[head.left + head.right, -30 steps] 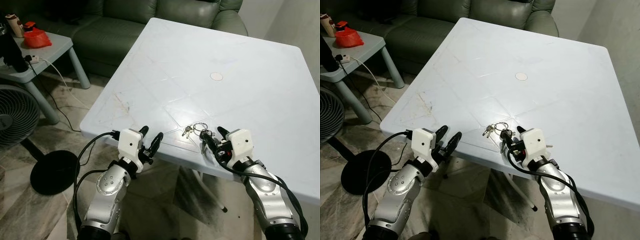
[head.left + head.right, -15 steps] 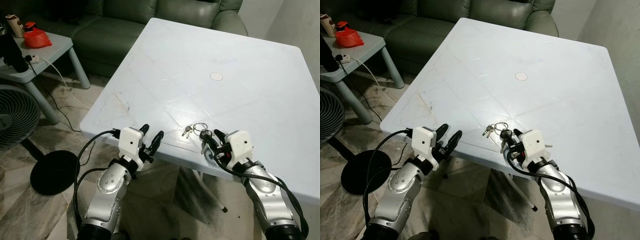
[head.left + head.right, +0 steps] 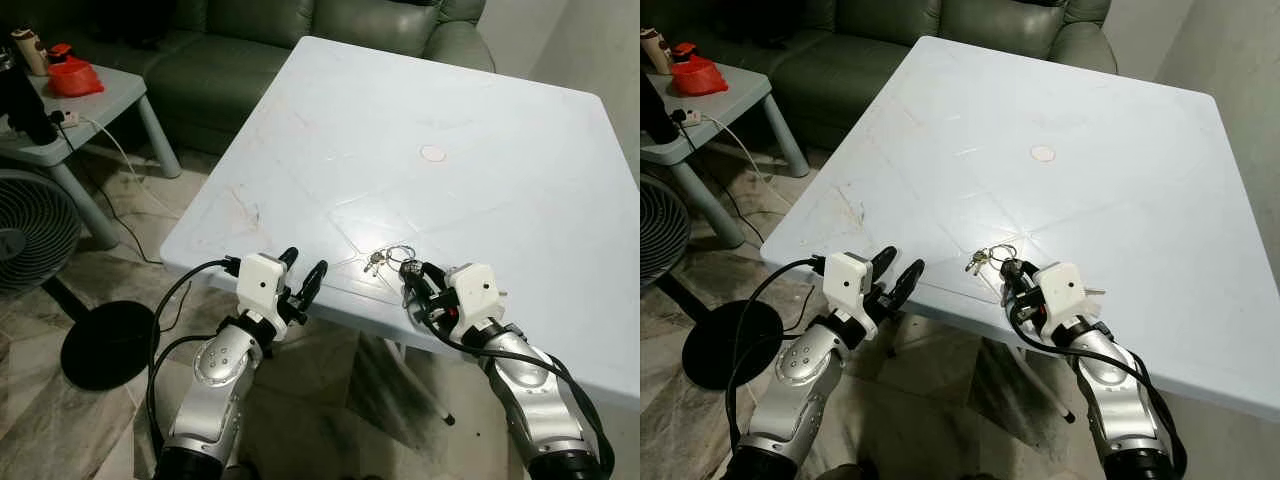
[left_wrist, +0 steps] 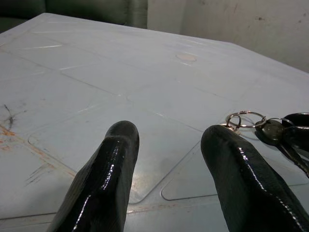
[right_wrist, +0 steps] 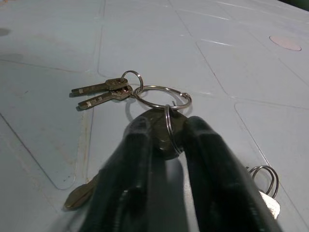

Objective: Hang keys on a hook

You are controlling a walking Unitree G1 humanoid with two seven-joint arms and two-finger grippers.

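Observation:
A bunch of keys (image 3: 386, 258) on wire rings lies on the white table (image 3: 420, 110), close to its front edge. My right gripper (image 3: 411, 274) rests on the table at the bunch, shut on a dark key head (image 5: 162, 129). A large ring (image 5: 162, 97) and two small brass keys (image 5: 101, 92) lie just beyond the fingertips. My left gripper (image 3: 301, 271) hangs at the table's front edge, left of the keys, open with nothing between its fingers (image 4: 116, 164). From the left wrist the keys (image 4: 251, 122) lie off to one side.
A green sofa (image 3: 300, 30) stands behind the table. At the left are a small grey side table (image 3: 95, 95) with a red bag (image 3: 72, 76), a floor fan (image 3: 35, 235) and a white cable (image 3: 125, 160). A wall (image 3: 600, 50) rises at the right.
My right gripper's fingers, spread around the keys a second ago, have closed on the dark key head. The left arm has barely moved.

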